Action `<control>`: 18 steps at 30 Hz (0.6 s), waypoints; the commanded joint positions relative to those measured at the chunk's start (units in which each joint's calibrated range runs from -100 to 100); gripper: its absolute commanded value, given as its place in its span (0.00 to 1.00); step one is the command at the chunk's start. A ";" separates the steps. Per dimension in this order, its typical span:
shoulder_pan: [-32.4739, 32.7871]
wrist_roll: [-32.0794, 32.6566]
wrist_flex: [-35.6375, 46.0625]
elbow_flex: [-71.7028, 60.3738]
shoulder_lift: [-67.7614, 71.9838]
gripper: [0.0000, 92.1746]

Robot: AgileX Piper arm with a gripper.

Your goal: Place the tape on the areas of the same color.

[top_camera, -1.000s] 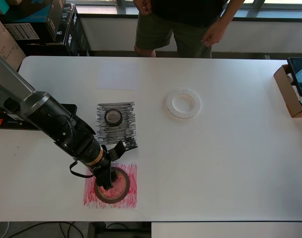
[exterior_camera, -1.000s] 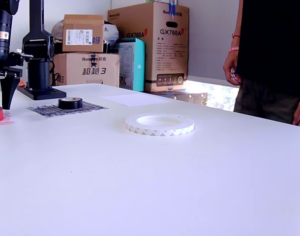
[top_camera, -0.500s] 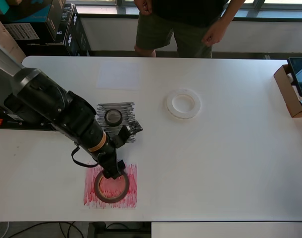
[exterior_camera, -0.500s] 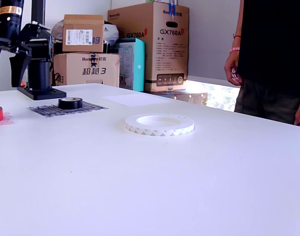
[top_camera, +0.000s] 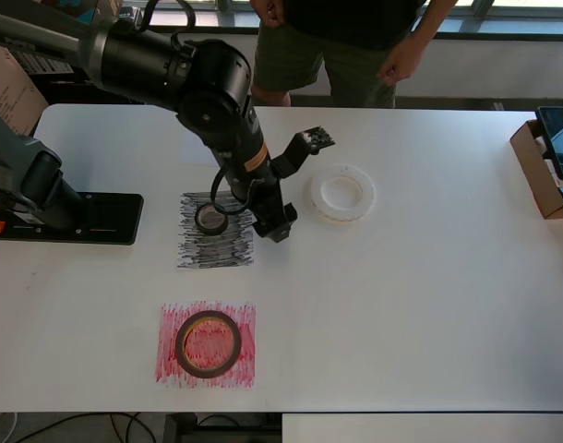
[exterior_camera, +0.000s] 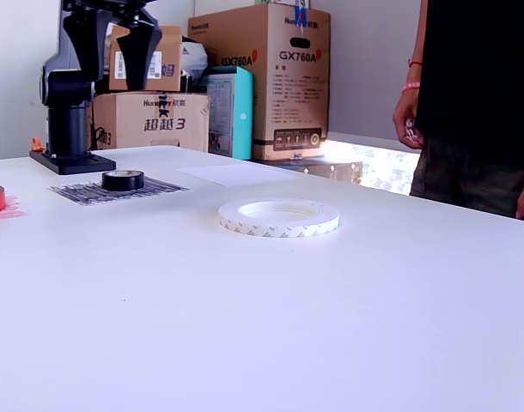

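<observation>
Red roll (top_camera: 208,343) and black roll (top_camera: 210,219) sit on matching sheets. The white ring (top_camera: 341,193) lies on bare table, well apart from the white sheet (top_camera: 221,140). The gripper (top_camera: 280,221) hangs empty, fingers spread, beside the ring; I'd say grabbing it comes next

Dark-red roll (top_camera: 208,343) flat on red sheet (top_camera: 240,367); black roll (top_camera: 210,219) on black sheet (top_camera: 194,251); white ring (top_camera: 341,193) on bare tabletop (top_camera: 429,277), white sheet (top_camera: 220,140) unoccupied.

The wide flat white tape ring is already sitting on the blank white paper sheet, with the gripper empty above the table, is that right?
Not quite. The overhead view shows the wide flat white tape ring lying on the bare table, apart from the blank white paper sheet. The gripper is indeed empty above the table.
</observation>
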 commanded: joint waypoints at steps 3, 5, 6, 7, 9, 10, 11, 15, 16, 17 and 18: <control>2.56 21.63 0.99 -20.24 18.13 0.99; 2.72 21.71 -0.71 -22.42 20.75 0.99; 2.72 21.71 -1.64 -23.33 21.97 0.99; 2.72 21.71 -2.49 -24.05 22.90 0.99; 2.72 21.14 -3.68 -24.78 24.12 0.99; 2.72 21.06 -4.53 -24.78 24.59 0.99; 2.80 21.06 -5.38 -24.78 25.06 0.99; 3.35 20.89 -8.26 -24.69 25.99 0.99; 3.43 20.89 -9.28 -24.69 25.99 1.00; 3.67 20.89 -10.21 -24.69 25.99 1.00; 3.75 20.89 -11.15 -24.69 25.62 0.99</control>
